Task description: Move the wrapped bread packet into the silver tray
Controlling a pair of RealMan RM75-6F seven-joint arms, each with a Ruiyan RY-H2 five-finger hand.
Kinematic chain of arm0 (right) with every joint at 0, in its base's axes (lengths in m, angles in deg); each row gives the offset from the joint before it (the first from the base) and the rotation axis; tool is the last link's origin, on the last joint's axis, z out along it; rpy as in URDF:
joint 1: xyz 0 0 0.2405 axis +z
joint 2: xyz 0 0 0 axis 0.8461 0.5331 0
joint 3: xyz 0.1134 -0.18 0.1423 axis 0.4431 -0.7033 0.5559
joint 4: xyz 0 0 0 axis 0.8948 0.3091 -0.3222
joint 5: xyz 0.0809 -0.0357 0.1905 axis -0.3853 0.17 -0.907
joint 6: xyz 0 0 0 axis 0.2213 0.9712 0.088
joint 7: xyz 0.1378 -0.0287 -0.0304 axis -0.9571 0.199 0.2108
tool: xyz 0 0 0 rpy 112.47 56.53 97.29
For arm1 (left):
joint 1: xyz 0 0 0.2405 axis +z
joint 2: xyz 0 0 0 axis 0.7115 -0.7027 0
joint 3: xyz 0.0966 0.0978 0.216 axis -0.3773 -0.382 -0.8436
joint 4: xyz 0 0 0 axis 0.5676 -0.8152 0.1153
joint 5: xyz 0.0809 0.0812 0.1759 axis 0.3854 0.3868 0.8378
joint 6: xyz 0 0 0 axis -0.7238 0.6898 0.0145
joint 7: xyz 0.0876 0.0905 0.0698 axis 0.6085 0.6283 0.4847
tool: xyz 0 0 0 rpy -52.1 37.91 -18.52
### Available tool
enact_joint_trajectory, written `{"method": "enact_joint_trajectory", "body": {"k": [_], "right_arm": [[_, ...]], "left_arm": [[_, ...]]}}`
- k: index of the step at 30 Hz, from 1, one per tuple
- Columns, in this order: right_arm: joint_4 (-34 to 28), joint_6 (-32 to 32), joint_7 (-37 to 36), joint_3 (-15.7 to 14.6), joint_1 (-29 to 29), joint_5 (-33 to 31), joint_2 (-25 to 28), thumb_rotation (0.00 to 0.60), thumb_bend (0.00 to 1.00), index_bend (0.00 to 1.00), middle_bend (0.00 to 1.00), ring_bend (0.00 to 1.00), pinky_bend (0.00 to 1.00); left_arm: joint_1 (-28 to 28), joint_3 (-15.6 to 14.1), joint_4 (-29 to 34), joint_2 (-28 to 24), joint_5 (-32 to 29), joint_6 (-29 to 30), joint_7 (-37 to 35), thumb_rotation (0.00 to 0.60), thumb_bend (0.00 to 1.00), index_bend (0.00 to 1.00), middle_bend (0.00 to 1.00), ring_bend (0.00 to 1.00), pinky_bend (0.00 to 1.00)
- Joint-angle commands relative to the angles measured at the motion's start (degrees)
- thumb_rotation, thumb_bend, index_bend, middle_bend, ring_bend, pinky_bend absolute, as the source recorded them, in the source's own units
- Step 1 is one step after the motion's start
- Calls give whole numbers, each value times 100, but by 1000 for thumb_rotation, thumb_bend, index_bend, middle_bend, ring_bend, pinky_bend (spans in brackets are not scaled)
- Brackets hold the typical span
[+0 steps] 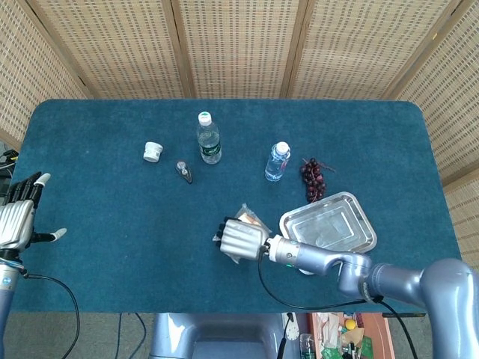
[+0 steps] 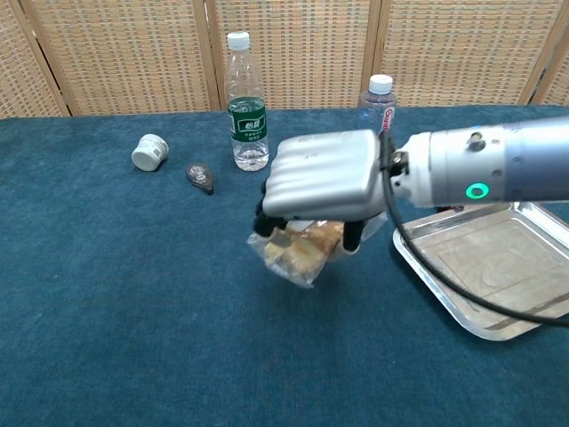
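Observation:
My right hand [image 1: 241,238] [image 2: 322,185] grips the wrapped bread packet [image 2: 302,251] [image 1: 250,218] and holds it up off the blue table, a little left of the silver tray [image 1: 329,228] [image 2: 494,267]. The clear wrapper hangs below the fingers in the chest view. The tray lies flat with nothing in it. At the far left edge of the head view my left hand [image 1: 18,218] is open with its fingers spread, holding nothing; the chest view does not show it.
Behind the hand stand two water bottles, one green-labelled [image 1: 208,138] [image 2: 246,100] and one pink-labelled [image 1: 277,161] [image 2: 377,98]. Dark grapes [image 1: 313,179] lie beyond the tray. A small white jar [image 1: 153,152] [image 2: 149,151] and a small dark object [image 1: 183,170] [image 2: 201,177] lie at back left.

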Motion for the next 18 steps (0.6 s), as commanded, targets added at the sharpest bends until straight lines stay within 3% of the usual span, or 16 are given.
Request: {"method": "enact_joint_trajectory", "body": {"k": [1, 7, 13, 14, 15, 18], "right_arm": [[-484, 421, 121, -150, -393, -127, 1015, 600, 403, 526, 549, 455, 543], [-252, 562, -138, -649, -1001, -414, 1560, 600, 403, 526, 549, 455, 543], [221, 814, -408, -1010, -1316, -252, 1461, 600, 403, 525, 549, 455, 543], [273, 825, -445, -1072, -1334, -196, 1436, 600, 390, 485, 515, 439, 529], [323, 802, -421, -1092, -1351, -196, 1418, 600, 312, 365, 398, 348, 465], [190, 648, -98, -913, -1470, -577, 1415, 600, 21, 16, 21, 21, 119]], "left_arm": [[-9, -10, -6, 23, 10, -31, 29, 600, 0, 0, 0, 0, 0], [-24, -12, 9, 69, -6, -68, 124, 600, 0, 0, 0, 0, 0], [-36, -3, 18, 105, -16, -71, 202, 600, 0, 0, 0, 0, 0], [-39, -4, 20, 113, -16, -76, 214, 600, 0, 0, 0, 0, 0], [-44, -5, 19, 123, -18, -83, 229, 600, 0, 0, 0, 0, 0], [-49, -17, 11, 141, -18, -111, 254, 600, 0, 0, 0, 0, 0]]}}
